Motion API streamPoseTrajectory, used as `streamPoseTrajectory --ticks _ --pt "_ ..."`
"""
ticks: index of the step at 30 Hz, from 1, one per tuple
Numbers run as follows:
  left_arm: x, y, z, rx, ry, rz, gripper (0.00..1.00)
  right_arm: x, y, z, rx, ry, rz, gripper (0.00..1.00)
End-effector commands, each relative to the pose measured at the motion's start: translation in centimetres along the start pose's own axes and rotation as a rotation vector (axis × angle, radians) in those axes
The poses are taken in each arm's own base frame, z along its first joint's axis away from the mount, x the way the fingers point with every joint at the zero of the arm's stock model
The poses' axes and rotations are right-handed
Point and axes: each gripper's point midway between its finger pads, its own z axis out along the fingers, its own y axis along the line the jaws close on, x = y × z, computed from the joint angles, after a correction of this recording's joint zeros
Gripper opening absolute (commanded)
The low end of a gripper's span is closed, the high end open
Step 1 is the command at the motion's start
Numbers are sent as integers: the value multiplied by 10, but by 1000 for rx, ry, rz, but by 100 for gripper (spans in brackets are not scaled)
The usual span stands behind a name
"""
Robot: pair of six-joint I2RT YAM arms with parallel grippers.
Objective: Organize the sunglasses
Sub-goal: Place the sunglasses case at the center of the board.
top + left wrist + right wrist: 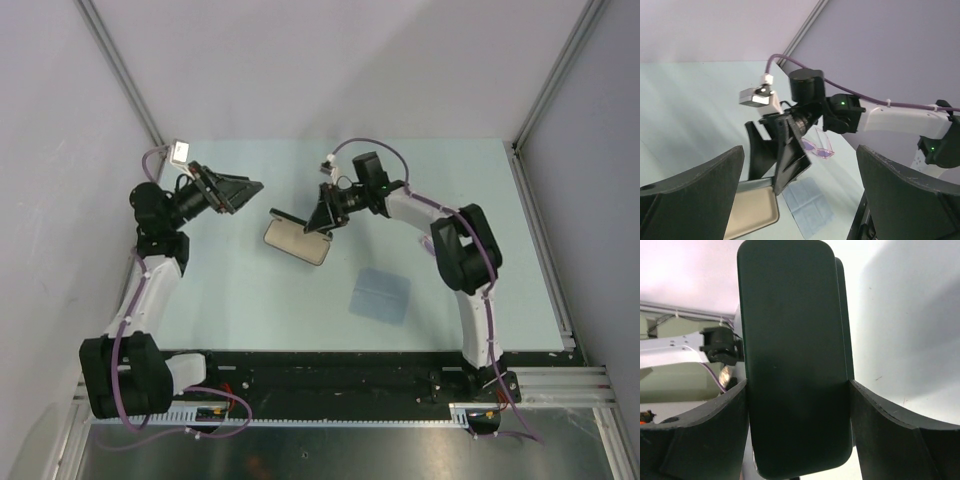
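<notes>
Held in the air above the pale green, smooth bench, near its middle: an oblong case with rounded corners, open, shallow base lined in plain beige. Lid a hard matte black shell, standing up from the far edge of the base. Clenched on that lid: the right gripper, one broad black finger pressed flat against each long side, as the right wrist view shows. To the near right of the case and apart from it: a light blue square cloth, thin and soft, lying flat with faint fold lines. Outside the case: the sunglasses, thin translucent pink-purple frame and purple-tinted lenses, seen from the left wrist view just past the right gripper and below the right wrist. Cannot tell whether lying on the bench; hidden under the right arm from above. Left of the case and raised off the bench: the left gripper, released, its wide dark fingers spread with nothing between.
</notes>
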Motion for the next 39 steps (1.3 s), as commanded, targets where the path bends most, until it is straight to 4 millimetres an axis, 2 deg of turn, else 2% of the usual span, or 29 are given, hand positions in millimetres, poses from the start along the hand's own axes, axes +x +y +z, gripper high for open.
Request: streamPoseTrajectory --ticks 1,4,6,9,10,17,20,21,23,24,27,34,39 --pt "2 -4 -6 -7 -19 27 100 8 3 28 -29 109 -108 2" --pt "4 -8 -9 -4 -22 23 100 19 -17 43 9 157 -98 2" --pt "6 -8 -10 -3 -17 15 100 20 -22 47 17 165 -101 2" --pt "11 -3 -12 -23 -20 -10 100 26 -37 54 51 203 -124 3" --pt "15 1 -12 -34 -16 -25 100 35 -45 57 61 230 -101 4" --pt "26 12 -11 -45 14 -78 100 42 -62 62 76 270 -112 10" --pt "28 13 -10 -41 24 -82 100 47 -70 63 87 285 -91 17" --pt "28 13 -10 -42 24 -83 100 45 -70 62 90 284 -97 24" --pt "28 14 -9 -44 24 -87 100 45 -72 61 90 285 -96 30" --pt "28 15 -9 -42 28 -93 100 42 -72 61 94 280 -105 38" --pt "29 16 -9 -41 32 -90 100 38 -73 59 106 274 -114 49" --pt "38 25 -12 -79 25 -97 100 25 -72 51 116 247 -128 61" --pt "53 37 -17 -121 27 -120 100 25 -74 49 121 244 -126 73"
